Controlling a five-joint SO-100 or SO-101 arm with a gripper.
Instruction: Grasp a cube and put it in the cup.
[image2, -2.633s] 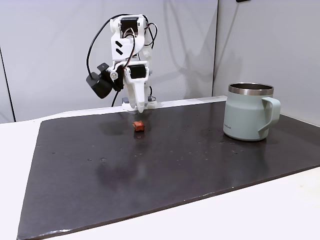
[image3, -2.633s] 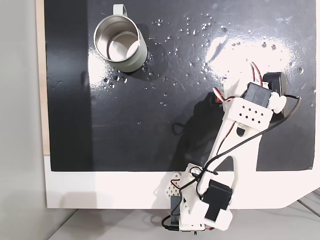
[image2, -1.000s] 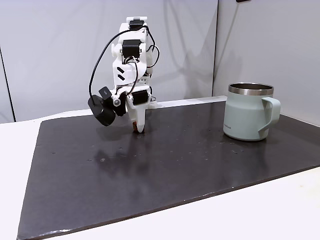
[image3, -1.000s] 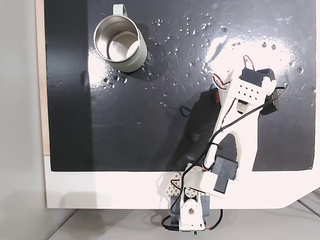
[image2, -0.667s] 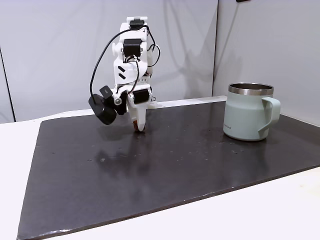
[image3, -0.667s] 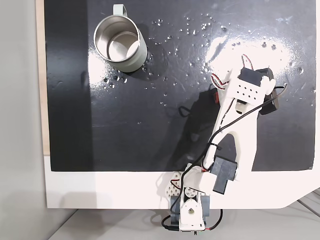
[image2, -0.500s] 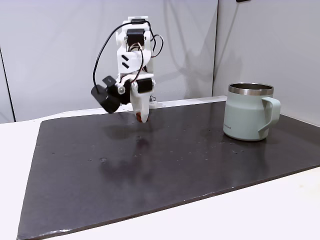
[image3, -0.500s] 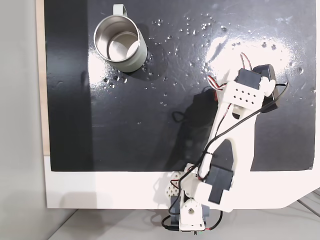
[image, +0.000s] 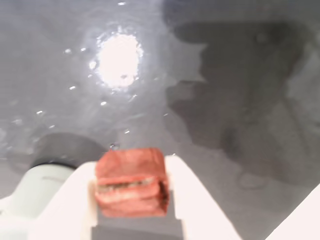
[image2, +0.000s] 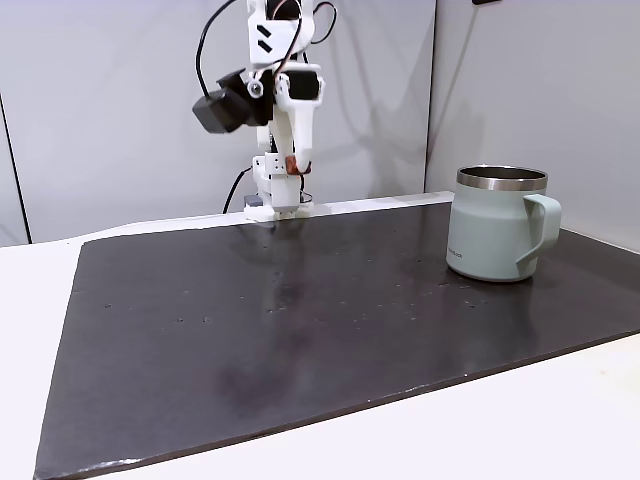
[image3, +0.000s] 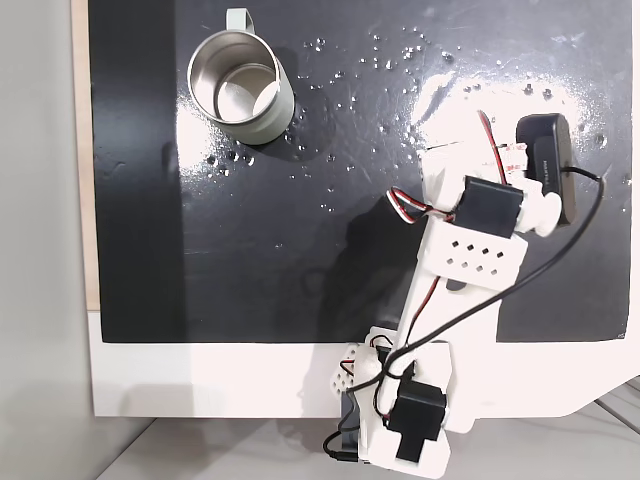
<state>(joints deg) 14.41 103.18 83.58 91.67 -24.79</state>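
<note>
The rust-red cube (image: 131, 180) sits pinched between my gripper's (image: 131, 202) white fingers (image: 187, 195) in the wrist view. In a fixed view the gripper (image2: 292, 170) hangs high above the back of the black mat, shut on the cube (image2: 291, 165), which shows as a small red spot at the fingertips. The sage-green cup (image2: 497, 228) with its steel rim stands upright at the right, well apart from the gripper. From above, the cup (image3: 240, 85) is at the upper left with its inside bare, and the arm (image3: 470, 250) hides the cube.
The black mat (image2: 350, 320) covers most of the white table (image2: 500, 430). The arm's base (image2: 272, 205) stands at the mat's back edge. A wall panel rises behind. The mat between gripper and cup holds no other objects.
The gripper came down over the cube on the mat, shut on it, and has lifted it high above the mat. The cup has not moved.
</note>
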